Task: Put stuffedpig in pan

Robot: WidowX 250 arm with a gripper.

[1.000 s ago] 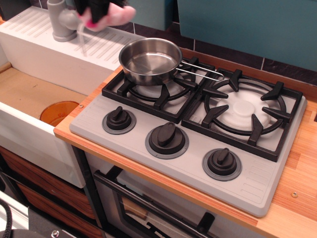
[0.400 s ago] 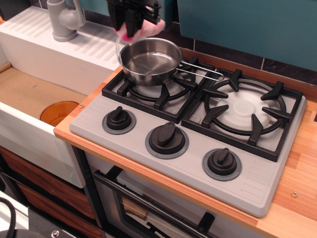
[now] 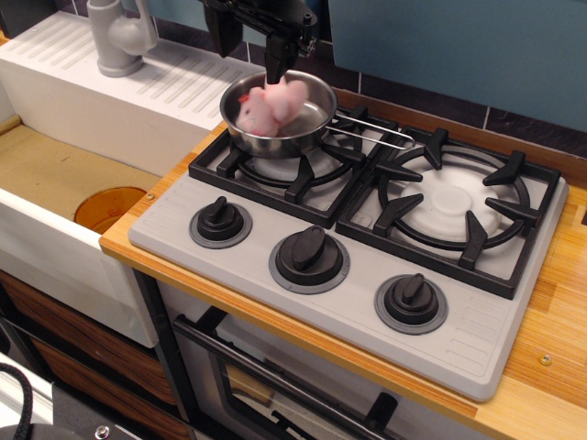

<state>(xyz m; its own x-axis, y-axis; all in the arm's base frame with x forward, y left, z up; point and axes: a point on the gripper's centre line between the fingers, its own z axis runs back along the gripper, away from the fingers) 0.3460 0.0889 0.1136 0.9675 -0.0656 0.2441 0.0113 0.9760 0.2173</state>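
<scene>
The pale pink stuffedpig point(image 3: 271, 104) lies inside the shiny steel pan point(image 3: 275, 143), which stands on the left rear burner with its wire handle point(image 3: 378, 129) pointing right. My black gripper point(image 3: 249, 48) hangs just above the pan's far rim. Its jaws are spread apart and hold nothing. One finger point(image 3: 276, 62) reaches down close to the pig's top; whether it touches the pig is unclear.
The grey stove point(image 3: 348, 275) has three black knobs along its front and an empty right burner point(image 3: 454, 202). A white sink with a grey faucet point(image 3: 117, 37) stands to the left. An orange disc point(image 3: 108, 206) lies in the basin. A teal wall is behind.
The gripper carried the pig from over the sink's drainboard rightward to above the pan. It then opened, and the pig dropped into the pan.
</scene>
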